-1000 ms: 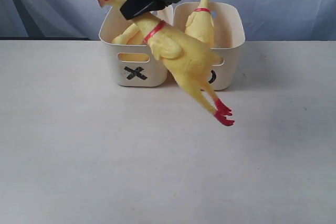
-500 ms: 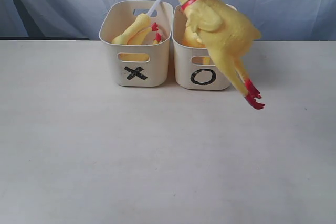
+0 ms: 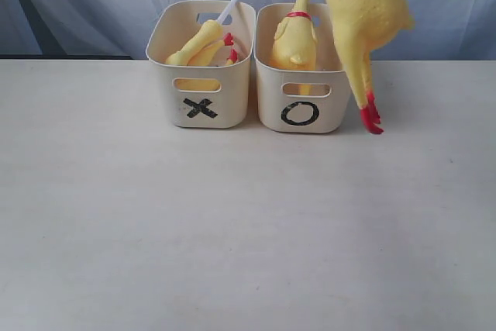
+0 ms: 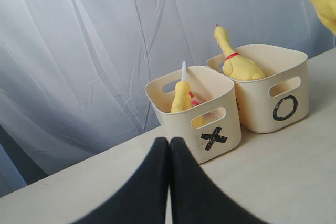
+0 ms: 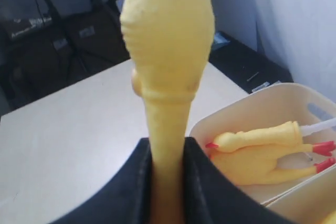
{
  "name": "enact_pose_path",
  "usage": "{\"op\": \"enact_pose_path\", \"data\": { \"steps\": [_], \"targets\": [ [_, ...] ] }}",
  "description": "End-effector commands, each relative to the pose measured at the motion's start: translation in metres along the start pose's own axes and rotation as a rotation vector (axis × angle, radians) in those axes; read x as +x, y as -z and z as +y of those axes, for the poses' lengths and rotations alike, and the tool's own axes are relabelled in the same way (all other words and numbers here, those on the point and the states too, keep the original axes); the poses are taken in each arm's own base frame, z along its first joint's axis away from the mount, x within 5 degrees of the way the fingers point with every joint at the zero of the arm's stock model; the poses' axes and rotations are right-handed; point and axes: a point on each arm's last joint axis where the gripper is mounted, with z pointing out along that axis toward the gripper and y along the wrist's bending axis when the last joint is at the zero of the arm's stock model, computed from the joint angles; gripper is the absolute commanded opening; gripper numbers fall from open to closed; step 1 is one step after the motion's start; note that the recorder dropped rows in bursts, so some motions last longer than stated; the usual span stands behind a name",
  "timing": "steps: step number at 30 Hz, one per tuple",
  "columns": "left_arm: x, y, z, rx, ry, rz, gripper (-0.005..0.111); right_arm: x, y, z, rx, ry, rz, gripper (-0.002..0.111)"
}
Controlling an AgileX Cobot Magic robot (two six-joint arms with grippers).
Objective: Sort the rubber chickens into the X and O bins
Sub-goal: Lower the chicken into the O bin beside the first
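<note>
1. The right gripper (image 5: 167, 174) is clenched on the neck of a large rubber chicken (image 3: 364, 13). In the right wrist view its black jaws press on either side of the neck. The gripper itself is out of the exterior view.
2. The held chicken hangs feet-down at the right side of the O bin (image 3: 301, 106). Its red feet are outside the bin, just beside the right front corner. Whether they touch the table (image 3: 232, 230) cannot be told.
3. In the O bin, a second chicken (image 3: 293, 44) stands inside with its neck up and a red neck band showing.
4. The X bin (image 3: 201, 102) sits just left of the O bin, their walls nearly touching. It holds tilted yellow chicken bodies (image 3: 200, 46) with red feet showing; how many there are cannot be settled. A white stick (image 3: 229, 7) pokes above its rim.
5. The left gripper (image 4: 169, 142) has its fingers pressed together with nothing between them. It faces both bins and is well apart from them.
</note>
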Motion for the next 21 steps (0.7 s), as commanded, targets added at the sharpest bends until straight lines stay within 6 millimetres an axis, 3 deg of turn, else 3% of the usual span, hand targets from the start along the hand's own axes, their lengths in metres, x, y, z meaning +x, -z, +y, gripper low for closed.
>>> {"op": "enact_pose_path", "data": {
  "steps": [1, 6, 14, 21],
  "targets": [
    [0.000, 0.001, 0.000, -0.004, 0.011, -0.007, 0.000, -0.017, 0.029, -0.005, 0.008, -0.002, -0.182, -0.001],
    [0.000, 0.001, 0.000, -0.004, 0.011, -0.007, 0.000, -0.030, 0.039, -0.012, 0.073, 0.034, -0.339, -0.001],
    [0.000, 0.001, 0.000, -0.004, 0.011, -0.007, 0.000, -0.039, 0.046, -0.040, 0.398, 0.018, -0.460, -0.001],
    [0.000, 0.001, 0.000, -0.003, 0.013, -0.007, 0.000, -0.025, 0.039, -0.071, 0.474, -0.073, -0.535, -0.001]
  ]
}}
